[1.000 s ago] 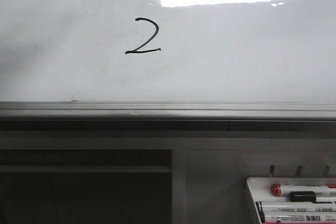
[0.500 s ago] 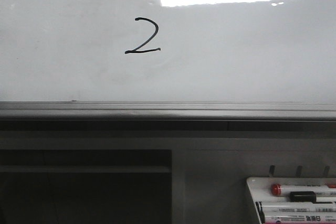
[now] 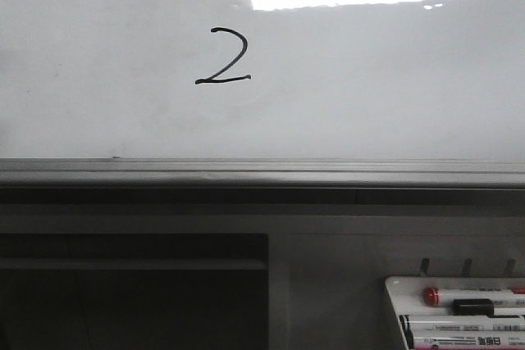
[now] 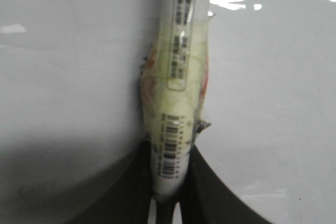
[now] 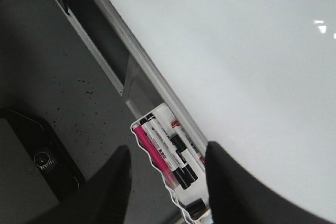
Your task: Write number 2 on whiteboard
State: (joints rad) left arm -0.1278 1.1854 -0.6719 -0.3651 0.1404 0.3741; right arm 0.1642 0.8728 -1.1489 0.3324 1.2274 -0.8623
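2 complete on whiteboard, left of centre, above ledge. My left claw clamped on marker, off board. My right claw apart, empty, above marker tray. Remaining: stow marker, my judgement.

- One whiteboard, filling the upper front view.
- One number 2 drawn on it, single black line; no gripper near it in the front view.
- One grey ledge along the board's lower edge.
- One white marker tray, just ahead of the right gripper, between its two spread fingers.
- Markers in the tray: about four visible, one pink-bodied; exact count unclear where they overlap.
- One marker, tape-wrapped, clamped in the left gripper.
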